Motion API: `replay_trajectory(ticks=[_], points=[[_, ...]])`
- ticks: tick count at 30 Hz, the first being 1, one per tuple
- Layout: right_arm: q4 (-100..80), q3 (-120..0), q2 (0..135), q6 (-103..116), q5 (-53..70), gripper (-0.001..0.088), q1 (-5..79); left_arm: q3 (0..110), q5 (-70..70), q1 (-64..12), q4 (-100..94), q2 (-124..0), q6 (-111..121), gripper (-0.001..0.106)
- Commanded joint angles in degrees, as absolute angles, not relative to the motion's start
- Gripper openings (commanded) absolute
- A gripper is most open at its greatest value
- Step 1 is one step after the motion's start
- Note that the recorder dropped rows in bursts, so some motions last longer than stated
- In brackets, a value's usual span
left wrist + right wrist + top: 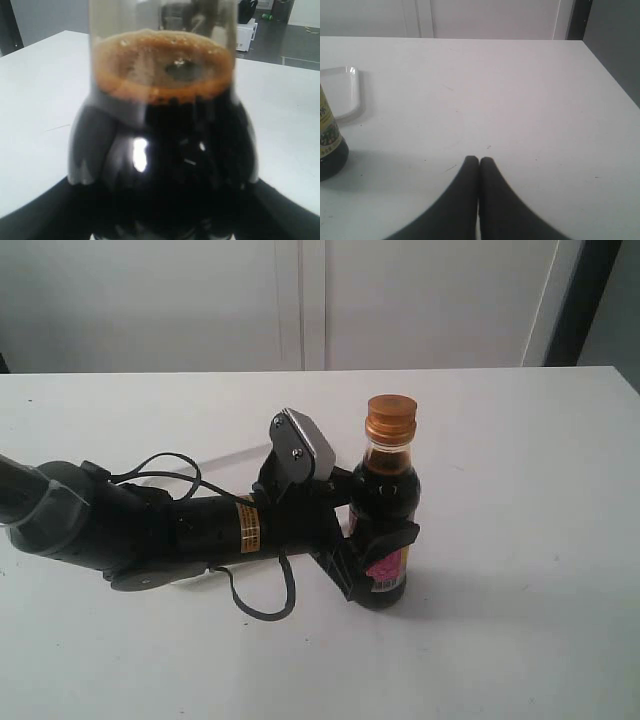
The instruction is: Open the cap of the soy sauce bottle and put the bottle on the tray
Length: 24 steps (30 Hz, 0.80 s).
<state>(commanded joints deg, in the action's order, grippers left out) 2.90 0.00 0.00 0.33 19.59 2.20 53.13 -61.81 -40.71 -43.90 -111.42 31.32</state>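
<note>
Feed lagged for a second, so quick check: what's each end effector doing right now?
Left end effector: closed on the body of the soy sauce bottle.
Right end effector: closed, holding nothing.

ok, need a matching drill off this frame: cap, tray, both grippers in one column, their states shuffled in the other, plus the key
Things:
1. cap
2. tray
3. left gripper
4. right gripper

States:
a. shut, holding nothing, over the table
b. closed, atop the soy sauce bottle
c. clamped around the bottle's body
d. flat on the table, bottle not on it

Pairs: 1-b, 2-d, 3-c, 4-a
</note>
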Motion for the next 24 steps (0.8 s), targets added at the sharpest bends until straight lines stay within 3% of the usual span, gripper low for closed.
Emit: replay_trajectory(ticks=[16, 24], points=[[2.9, 0.0, 0.0, 0.0, 19.4, 0.0, 2.2, 53.1, -62.1, -40.7, -44.2, -111.4, 31.3, 0.0], [2.9, 0.0, 0.0, 0.0, 8.7, 0.0, 2.2, 53.1, -62.1, -40.7, -44.2, -111.4, 31.3, 0.0]])
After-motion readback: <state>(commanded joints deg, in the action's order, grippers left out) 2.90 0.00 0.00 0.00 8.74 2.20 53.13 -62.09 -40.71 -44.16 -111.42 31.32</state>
